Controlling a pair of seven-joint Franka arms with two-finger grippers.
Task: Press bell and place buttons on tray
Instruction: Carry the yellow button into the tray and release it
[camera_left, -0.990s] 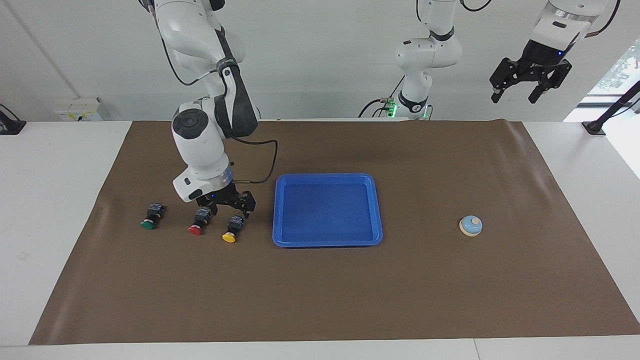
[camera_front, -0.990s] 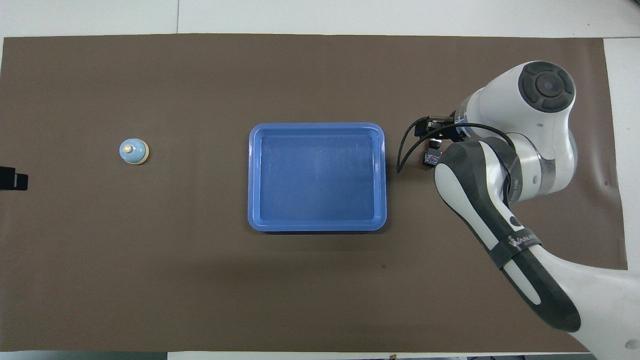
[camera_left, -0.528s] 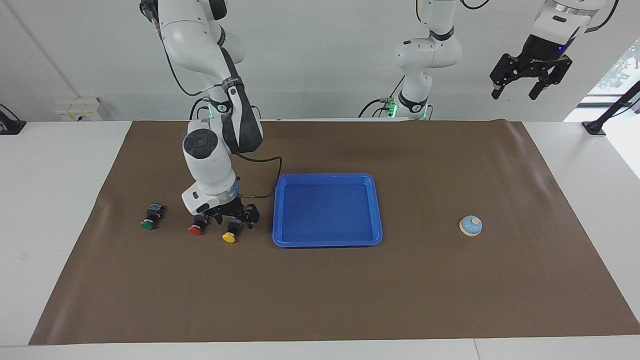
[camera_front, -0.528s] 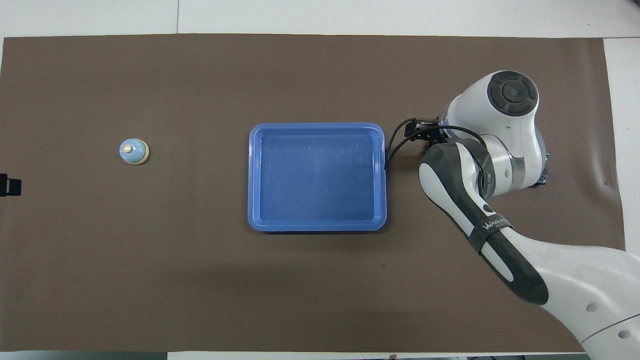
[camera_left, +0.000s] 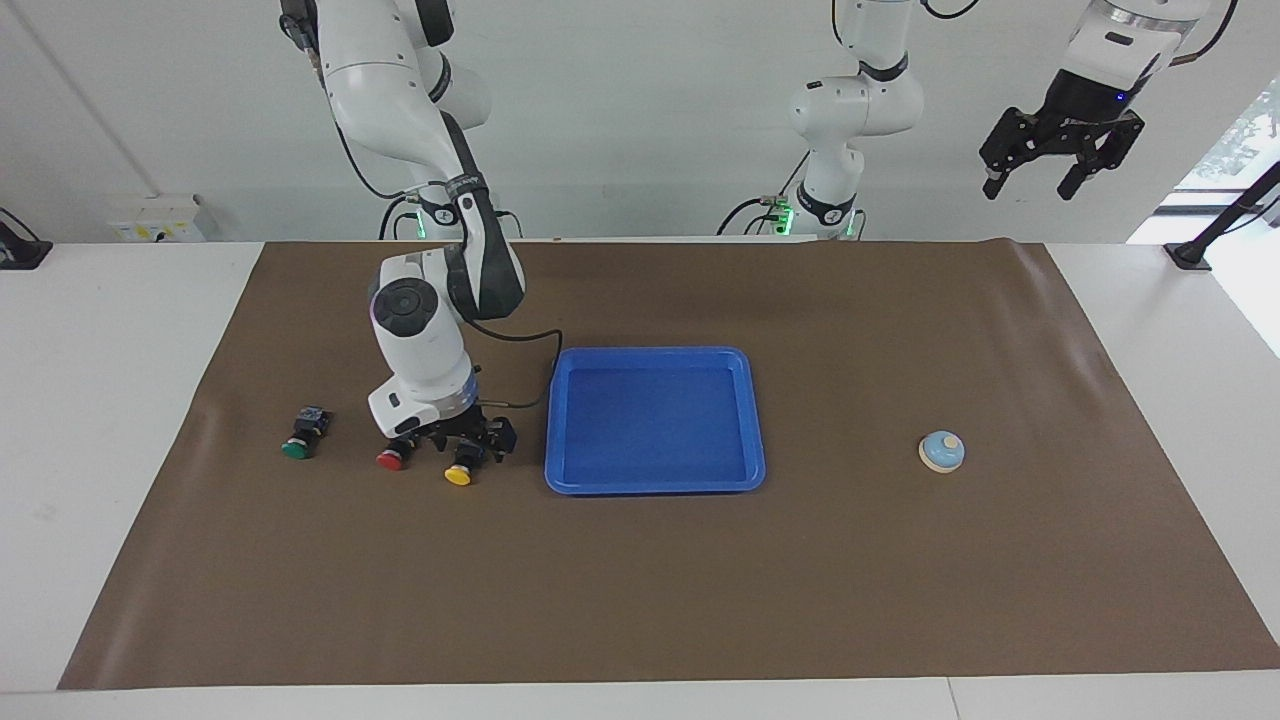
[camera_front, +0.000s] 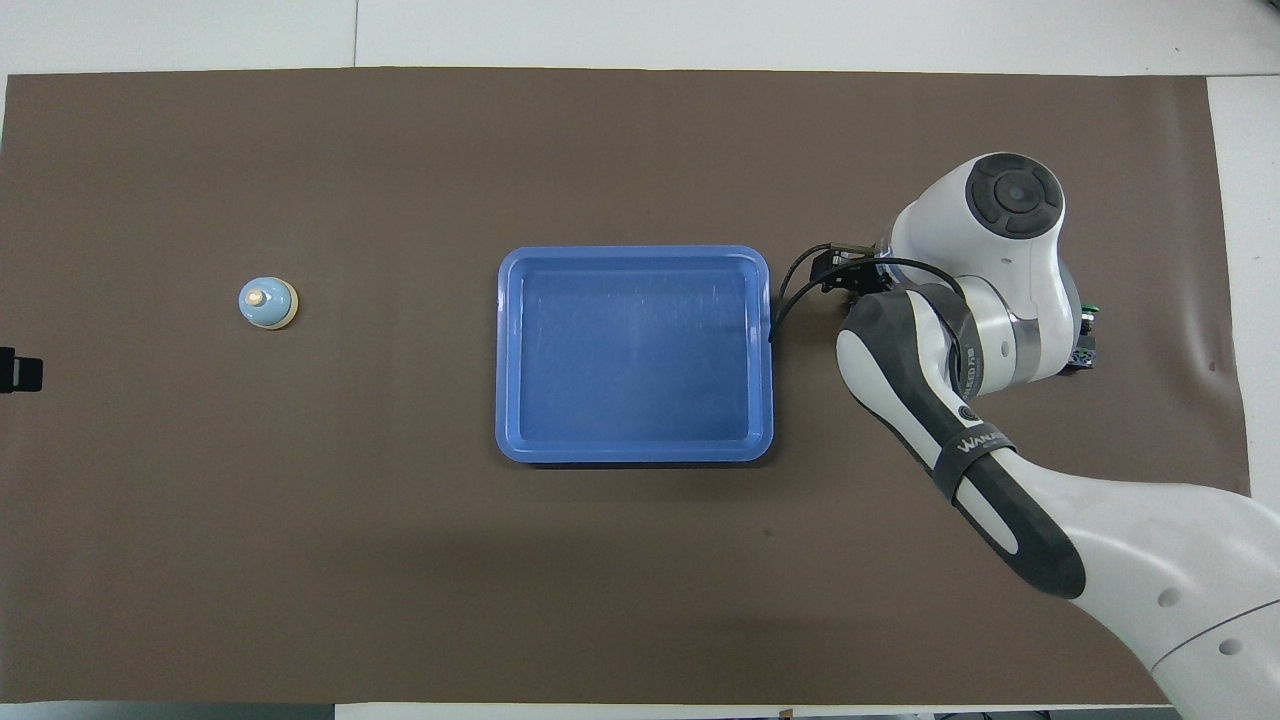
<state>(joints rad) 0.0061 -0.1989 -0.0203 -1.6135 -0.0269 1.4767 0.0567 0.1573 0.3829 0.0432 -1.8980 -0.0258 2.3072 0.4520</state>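
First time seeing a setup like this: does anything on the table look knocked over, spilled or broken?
Nothing stands out. The flat bright blue plastic tray sits square and empty, and the small light blue dome bell stands upright. The three black push buttons lie on their sides in a row, which may be deliberate.

Tray (camera_left: 655, 480) between buttons (camera_left: 458, 474) and bell (camera_left: 941, 451)

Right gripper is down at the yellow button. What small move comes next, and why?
Probably close the right gripper on the yellow button: it is open and low around the button's body, the tray holds nothing, and the left gripper waits raised.
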